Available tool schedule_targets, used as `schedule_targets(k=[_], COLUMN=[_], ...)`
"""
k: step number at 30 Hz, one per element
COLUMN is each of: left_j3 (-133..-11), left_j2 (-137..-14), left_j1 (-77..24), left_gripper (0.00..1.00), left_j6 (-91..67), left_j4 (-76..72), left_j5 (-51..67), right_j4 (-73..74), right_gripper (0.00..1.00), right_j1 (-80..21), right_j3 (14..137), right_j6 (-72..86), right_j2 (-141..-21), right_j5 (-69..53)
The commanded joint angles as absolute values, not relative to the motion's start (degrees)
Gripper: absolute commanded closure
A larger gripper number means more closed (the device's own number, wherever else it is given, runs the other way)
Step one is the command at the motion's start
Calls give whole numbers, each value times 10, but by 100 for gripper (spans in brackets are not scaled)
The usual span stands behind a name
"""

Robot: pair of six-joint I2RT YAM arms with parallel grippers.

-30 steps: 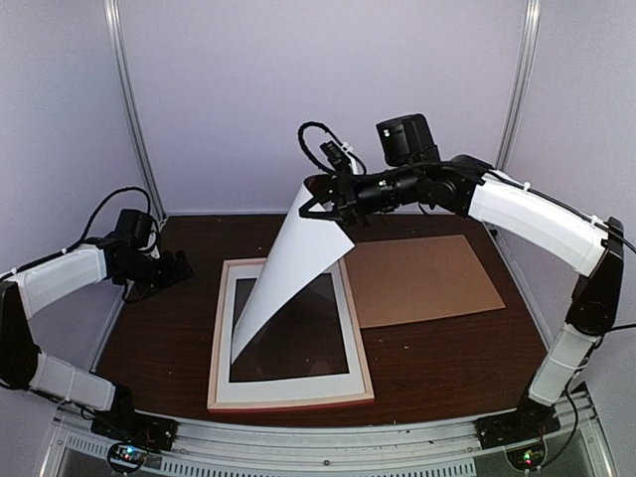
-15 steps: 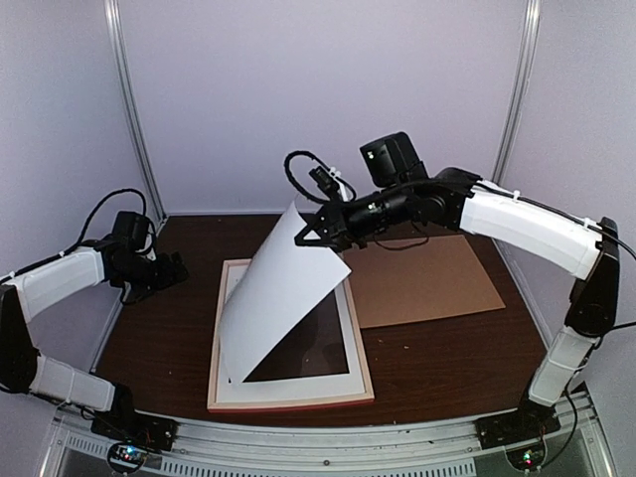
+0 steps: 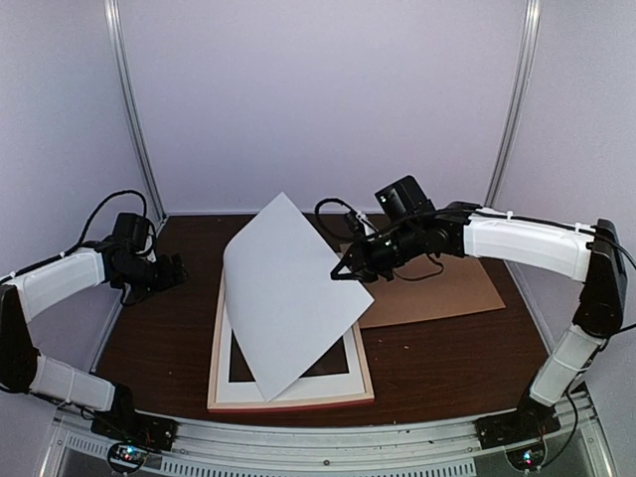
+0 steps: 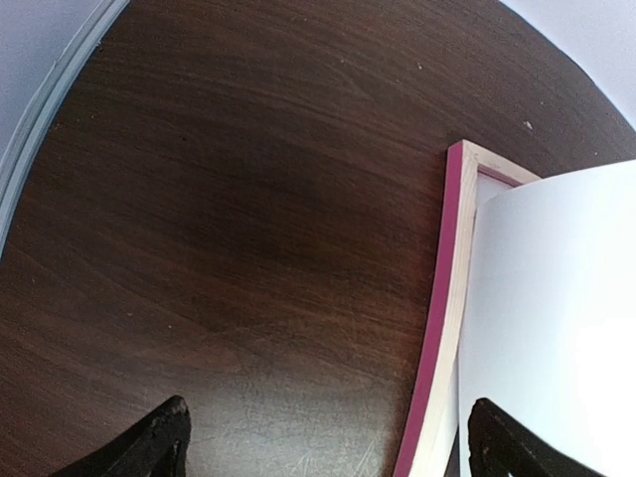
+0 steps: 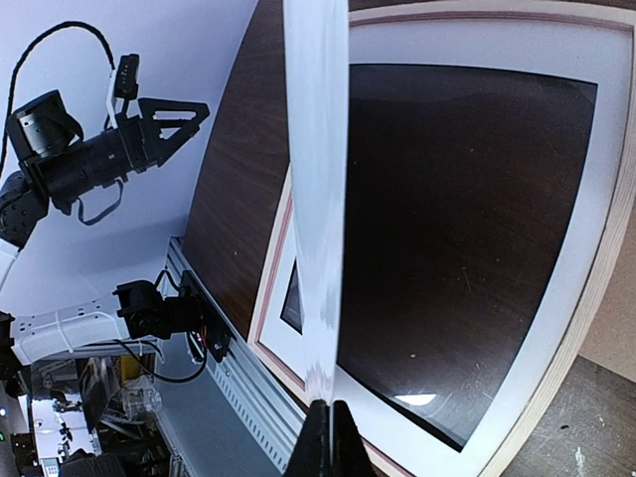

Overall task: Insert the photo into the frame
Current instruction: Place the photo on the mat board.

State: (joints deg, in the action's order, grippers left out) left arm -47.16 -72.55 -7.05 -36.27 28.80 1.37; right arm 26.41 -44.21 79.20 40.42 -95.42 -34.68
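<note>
Left wrist view: your left gripper (image 4: pixel 326 425) has its jaws wide apart, only the two dark fingertips (image 4: pixel 159 444) showing at the bottom edge, nothing between them. Below it you see the dark wood table (image 4: pixel 248 199). The frame (image 4: pixel 445 298) lies on the table at right, far corner visible, pink outer edge and pale wood top. The photo (image 4: pixel 556 318) shows its white side and curves over the frame's opening. A grey rail (image 4: pixel 45 94) runs upper left.

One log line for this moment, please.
right gripper: shut on photo | photo: white back up, tilted over frame | left gripper: open, empty
</note>
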Motion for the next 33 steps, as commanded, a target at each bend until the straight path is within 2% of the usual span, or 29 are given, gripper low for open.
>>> schedule_targets(k=[1, 16, 33], left_j3=[-462, -461, -453], left_j2=[-724, -737, -743], left_j1=[-64, -64, -65], left_gripper=[2, 2, 2], left_j6=[-353, -352, -355], left_j4=[271, 263, 254], left_j5=[19, 27, 38], right_j4=[220, 127, -22], right_gripper=[100, 100, 100], right_j1=[-430, -423, -456], right_j3=[747, 597, 540], right_j6=[434, 521, 620], right_j2=[-938, -866, -908], right_j5=[-323, -246, -270])
